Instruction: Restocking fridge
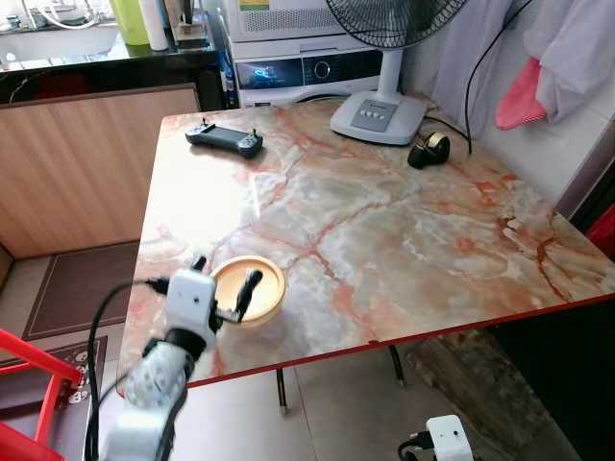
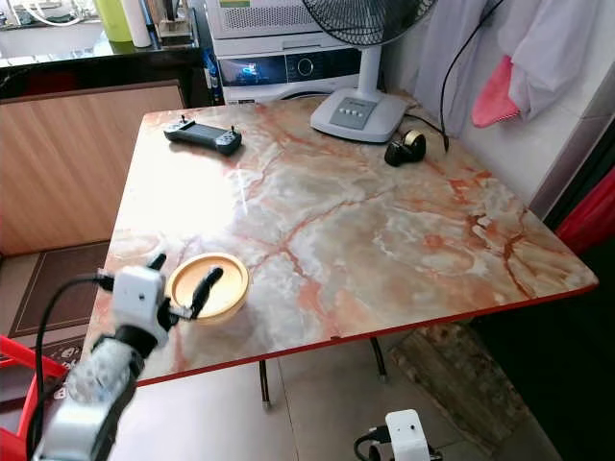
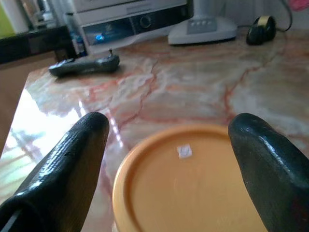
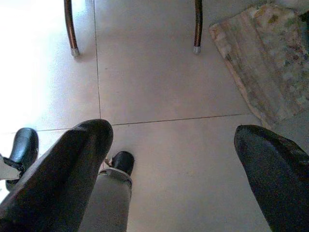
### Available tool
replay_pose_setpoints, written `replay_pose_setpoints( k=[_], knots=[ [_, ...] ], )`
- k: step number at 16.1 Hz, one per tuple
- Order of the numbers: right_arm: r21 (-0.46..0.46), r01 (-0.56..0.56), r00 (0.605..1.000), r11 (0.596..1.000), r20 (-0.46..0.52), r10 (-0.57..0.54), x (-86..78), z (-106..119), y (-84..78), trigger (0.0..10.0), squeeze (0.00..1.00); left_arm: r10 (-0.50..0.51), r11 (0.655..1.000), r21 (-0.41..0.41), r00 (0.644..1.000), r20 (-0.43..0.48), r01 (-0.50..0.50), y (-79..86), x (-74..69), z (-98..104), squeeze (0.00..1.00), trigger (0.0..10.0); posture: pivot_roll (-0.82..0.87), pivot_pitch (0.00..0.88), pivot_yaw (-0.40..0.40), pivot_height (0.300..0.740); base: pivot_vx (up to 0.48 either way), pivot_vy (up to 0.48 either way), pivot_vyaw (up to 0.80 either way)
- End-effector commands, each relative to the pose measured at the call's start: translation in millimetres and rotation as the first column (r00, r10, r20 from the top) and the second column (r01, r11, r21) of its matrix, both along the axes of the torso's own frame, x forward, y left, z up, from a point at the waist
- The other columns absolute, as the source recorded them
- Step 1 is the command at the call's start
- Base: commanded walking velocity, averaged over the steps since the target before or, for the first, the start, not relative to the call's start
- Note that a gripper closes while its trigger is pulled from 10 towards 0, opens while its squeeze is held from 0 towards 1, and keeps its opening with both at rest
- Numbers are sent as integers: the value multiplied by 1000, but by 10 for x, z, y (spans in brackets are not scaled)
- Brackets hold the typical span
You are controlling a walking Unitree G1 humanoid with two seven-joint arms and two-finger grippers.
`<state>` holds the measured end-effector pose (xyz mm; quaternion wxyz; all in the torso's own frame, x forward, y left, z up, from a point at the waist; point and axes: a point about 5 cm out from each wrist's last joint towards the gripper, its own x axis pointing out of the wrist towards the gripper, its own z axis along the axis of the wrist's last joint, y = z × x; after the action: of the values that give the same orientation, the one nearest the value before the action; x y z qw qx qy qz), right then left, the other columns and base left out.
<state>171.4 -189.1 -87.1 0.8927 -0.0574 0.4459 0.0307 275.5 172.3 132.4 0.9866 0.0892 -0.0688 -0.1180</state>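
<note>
Left eye view: we see our left pincer spread wide at the orange lid, which sits near the marble bench's front-left edge. Further right, our right pincer hangs released over the tiled floor.

left arm raised and reaching forward, wrist level, left gripper with both black fingers spread wide apart. right arm hangs low, right gripper pointing down, its fingers likewise spread apart.
</note>
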Motion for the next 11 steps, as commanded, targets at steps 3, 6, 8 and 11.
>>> replay_pose_setpoints(
  k=[3, 6, 8, 11],
  knots=[
    [2, 13, 999, 1000, -33, -12, -98, -42, -23, 10000, 0, -40, 999, -11, 999, 26, 40, 105, 115, 333, 0, 10000, 106, 24, -17, 740, 0, 0, 0],
    [-1, 17, 999, 1000, -49, -17, -138, -58, -42, 10000, 0, -85, 996, -47, 992, -88, 81, 153, 166, 388, 0, 10000, 109, 26, -16, 740, 0, 0, 0],
    [-5, 15, 998, 1000, -54, -16, -146, -60, -50, 10000, 0, -176, 984, -50, 962, -211, 169, 136, 178, 405, 0, 10000, 118, 25, -17, 740, 0, 0, 0],
    [-6, 18, 998, 1000, -56, -18, -150, -60, -65, 10000, 0, -314, 941, 10, 886, -342, 338, 166, 130, 423, 0, 10000, 121, 24, -17, 740, 0, 0, 0]
  ],
)
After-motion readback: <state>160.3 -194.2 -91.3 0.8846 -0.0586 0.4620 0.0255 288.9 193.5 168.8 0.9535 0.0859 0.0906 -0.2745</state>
